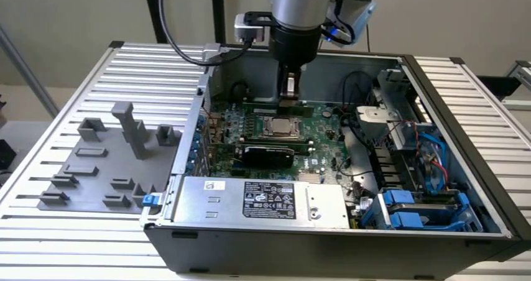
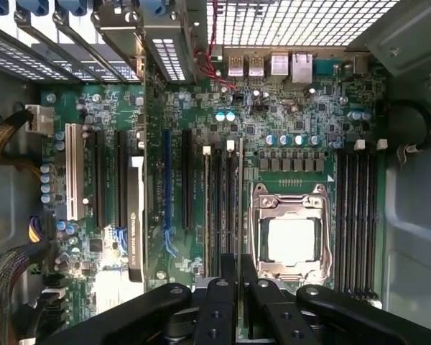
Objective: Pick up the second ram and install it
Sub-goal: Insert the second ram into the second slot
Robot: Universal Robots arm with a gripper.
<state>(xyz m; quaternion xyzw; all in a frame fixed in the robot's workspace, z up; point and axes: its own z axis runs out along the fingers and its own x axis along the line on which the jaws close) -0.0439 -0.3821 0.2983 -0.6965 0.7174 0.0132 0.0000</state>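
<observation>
My arm [image 1: 296,13] drops straight down into the open PC case [image 1: 456,141], wrist vertical, gripper [image 1: 291,99] aimed at the motherboard [image 1: 324,161]. My fingers [image 2: 248,272] are pulled in close, pinching the second ram [image 1: 304,110]. It's a thin green stick sitting level at my tips and sticking out mostly toward 9 o'clock in the exterior view. The CPU socket [image 1: 282,127] is just at 6 o'clock from it, with the black graphics card [image 1: 265,155] farther down the same line. On the wrist cam my tips line up with the long black slots [image 2: 223,201] beside the socket. I honestly can't tell if the stick is touching a slot. The grey holder tray [image 1: 108,163] sits well off around 8 o'clock, outside the case.
</observation>
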